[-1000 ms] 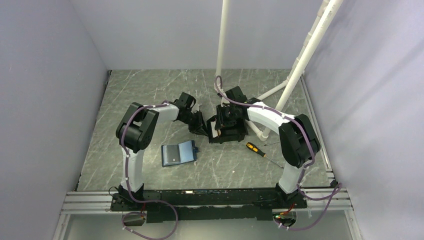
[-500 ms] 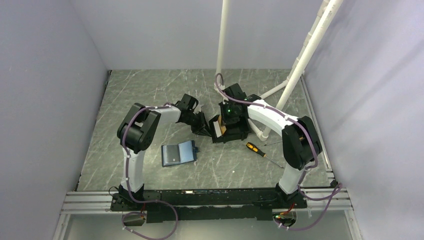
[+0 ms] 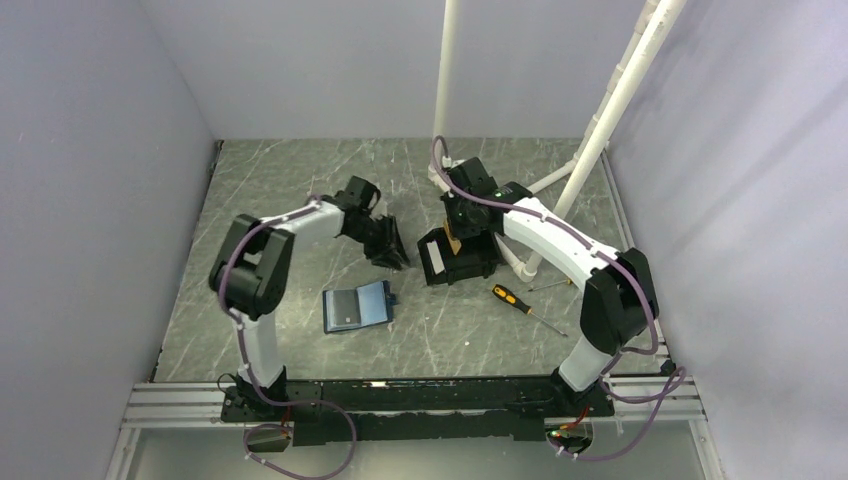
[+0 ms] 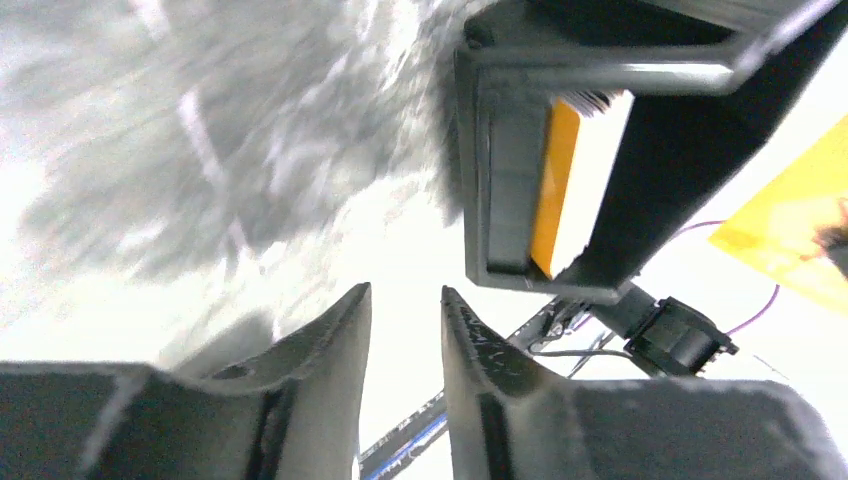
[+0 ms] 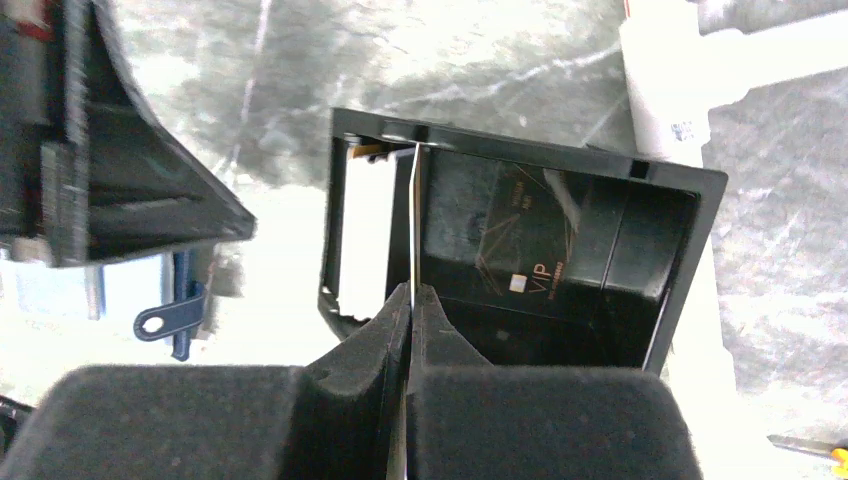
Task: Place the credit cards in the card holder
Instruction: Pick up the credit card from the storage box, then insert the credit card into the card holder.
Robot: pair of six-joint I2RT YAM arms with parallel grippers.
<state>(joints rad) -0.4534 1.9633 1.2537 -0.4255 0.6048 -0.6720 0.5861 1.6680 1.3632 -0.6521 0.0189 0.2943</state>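
Left end effector (image 4: 405, 298) backed off the box (image 3: 463, 266), right end effector (image 5: 411, 296) apparently lifted, card (image 5: 413, 205) pinched

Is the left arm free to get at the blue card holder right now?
Probably yes: the left gripper hangs empty, jaws slightly apart, and nothing lies between it and the card holder.
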